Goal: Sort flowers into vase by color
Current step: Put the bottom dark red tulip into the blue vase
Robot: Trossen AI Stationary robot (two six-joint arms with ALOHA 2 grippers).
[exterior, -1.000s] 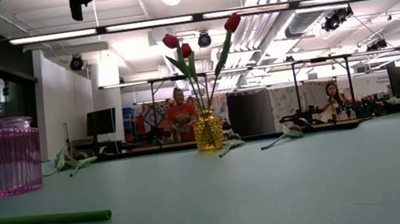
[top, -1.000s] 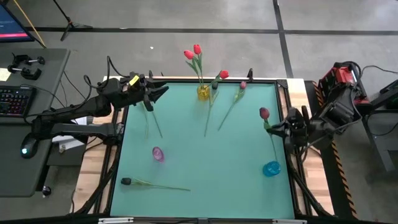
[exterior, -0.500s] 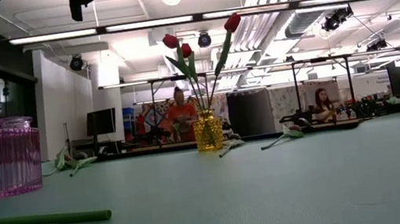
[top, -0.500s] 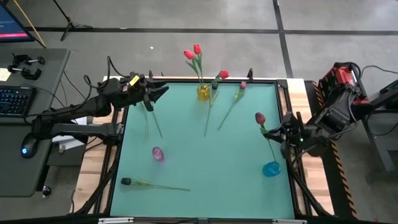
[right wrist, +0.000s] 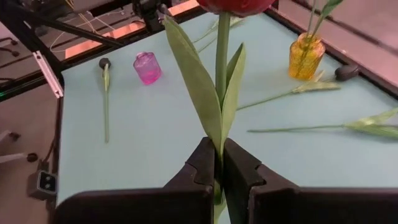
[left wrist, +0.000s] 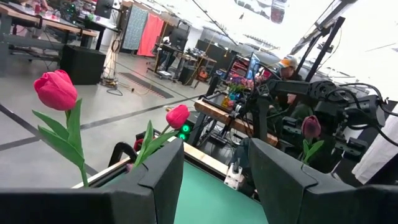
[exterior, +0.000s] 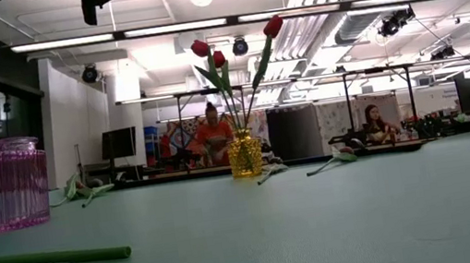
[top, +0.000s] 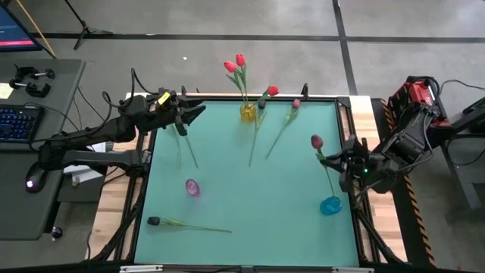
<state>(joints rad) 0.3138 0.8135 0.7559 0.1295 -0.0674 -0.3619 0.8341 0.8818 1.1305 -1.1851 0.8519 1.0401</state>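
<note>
On the green table [top: 250,220] stand three vases: a yellow vase [top: 248,113] at the far edge holding red tulips [top: 235,64], a pink vase [top: 192,187] toward the left, and a blue vase [top: 330,205] near the right edge. Loose flowers lie flat on the mat — two stems [top: 271,129] beside the yellow vase, two more [top: 184,150] near the left arm, and a dark-headed one [top: 182,224] near the front edge. The right gripper [top: 342,162] is clamped on the stem of a crimson tulip [top: 317,142], fingers [right wrist: 202,163] pinching just below the leaves, its lower stem reaching to the blue vase. The left gripper [top: 189,114] waits at the far-left corner, fingers [left wrist: 160,171] apart, nothing between them.
</note>
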